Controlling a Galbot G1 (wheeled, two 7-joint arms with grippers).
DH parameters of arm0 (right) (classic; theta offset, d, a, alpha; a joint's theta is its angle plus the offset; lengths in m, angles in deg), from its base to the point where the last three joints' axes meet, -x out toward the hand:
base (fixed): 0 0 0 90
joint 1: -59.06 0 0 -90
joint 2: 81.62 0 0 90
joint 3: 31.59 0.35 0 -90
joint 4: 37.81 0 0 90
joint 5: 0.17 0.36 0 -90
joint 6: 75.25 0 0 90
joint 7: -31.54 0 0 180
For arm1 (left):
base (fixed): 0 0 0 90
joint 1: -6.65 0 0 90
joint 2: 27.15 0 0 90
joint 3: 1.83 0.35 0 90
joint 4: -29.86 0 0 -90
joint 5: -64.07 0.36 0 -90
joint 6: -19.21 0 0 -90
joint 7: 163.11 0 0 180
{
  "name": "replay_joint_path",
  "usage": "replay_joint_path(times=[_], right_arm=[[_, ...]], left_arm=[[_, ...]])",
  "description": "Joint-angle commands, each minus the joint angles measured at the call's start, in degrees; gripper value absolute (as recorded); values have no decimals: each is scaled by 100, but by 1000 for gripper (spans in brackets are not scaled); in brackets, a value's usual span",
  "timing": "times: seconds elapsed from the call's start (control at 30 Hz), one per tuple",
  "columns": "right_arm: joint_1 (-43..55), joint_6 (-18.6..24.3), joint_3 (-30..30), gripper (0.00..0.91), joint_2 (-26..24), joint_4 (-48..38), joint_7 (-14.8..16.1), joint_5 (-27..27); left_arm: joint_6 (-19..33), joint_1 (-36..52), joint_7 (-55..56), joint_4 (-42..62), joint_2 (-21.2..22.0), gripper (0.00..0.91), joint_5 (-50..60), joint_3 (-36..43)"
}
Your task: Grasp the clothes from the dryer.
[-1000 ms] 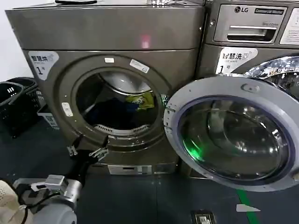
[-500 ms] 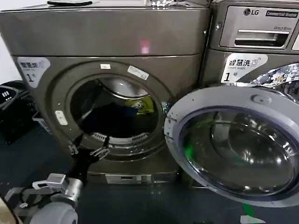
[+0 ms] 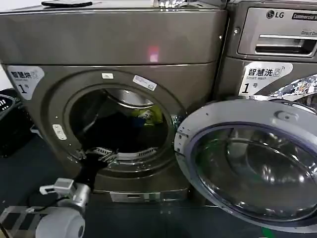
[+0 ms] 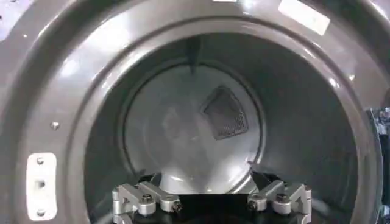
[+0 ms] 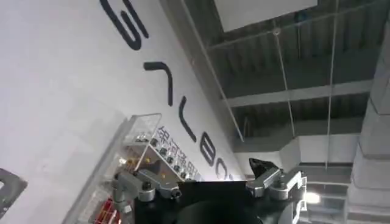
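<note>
Clothes (image 3: 124,126), a dark heap with a yellow-green piece, lie low inside the bronze-grey front-loading dryer (image 3: 114,44); left end effector (image 3: 99,154), spread and empty, sits at the porthole's lower rim, risking a snag on that lip; right end effector (image 5: 210,182) parked, spread.

Head view: looks down, near dryer (image 3: 119,99) front. Left wrist: close, faces the drum, shared. Right wrist: faces ceiling.
</note>
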Motion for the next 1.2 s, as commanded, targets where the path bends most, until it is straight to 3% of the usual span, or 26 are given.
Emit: replay_joint_path(times=[0.03, 0.53, 1.2], right_arm=[[-71, -241, 75, 907, -6, 285, -315, 93], [-258, -118, 574, 907, -24, 112, -208, 210], [-175, -43, 678, 907, -254, -182, -100, 195]], left_arm=[[237, 1387, 92, 1614, -5, 907, 129, 260], [610, 3777, 483, 4923, 313, 907, 333, 951], [1269, 5755, 222, 8148, 680, 907, 483, 936]])
